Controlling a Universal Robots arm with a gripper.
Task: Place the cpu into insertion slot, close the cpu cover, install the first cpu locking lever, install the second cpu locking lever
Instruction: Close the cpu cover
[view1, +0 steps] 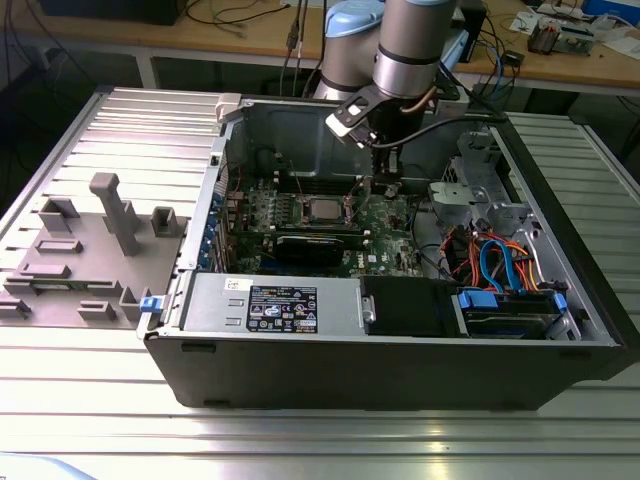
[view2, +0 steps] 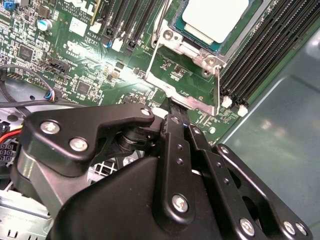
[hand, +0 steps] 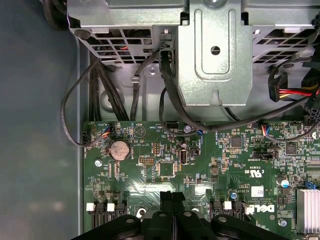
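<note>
The cpu (view1: 322, 209) (view2: 215, 17), a square chip with a silver-grey top, lies in the insertion slot (view2: 176, 30) on the green motherboard inside the open computer case. The cpu cover (view2: 186, 95), a silvery frame with a square window, is swung open away from the slot toward my gripper. My gripper (view1: 383, 190) (view2: 171, 107) (hand: 172, 196) is shut, its black fingertips pressed together right at the cover's free edge. It hangs just to the exterior view's right of the slot. Nothing shows between the fingers.
Long black memory slots (view2: 260, 55) run beside the slot. A black expansion card (view1: 320, 245) lies in front of it. A metal drive cage (hand: 215, 50) with black cables (hand: 100, 90) borders the board. Orange and blue cables (view1: 495, 265) fill the case's right. A grey fixture (view1: 110, 215) stands outside.
</note>
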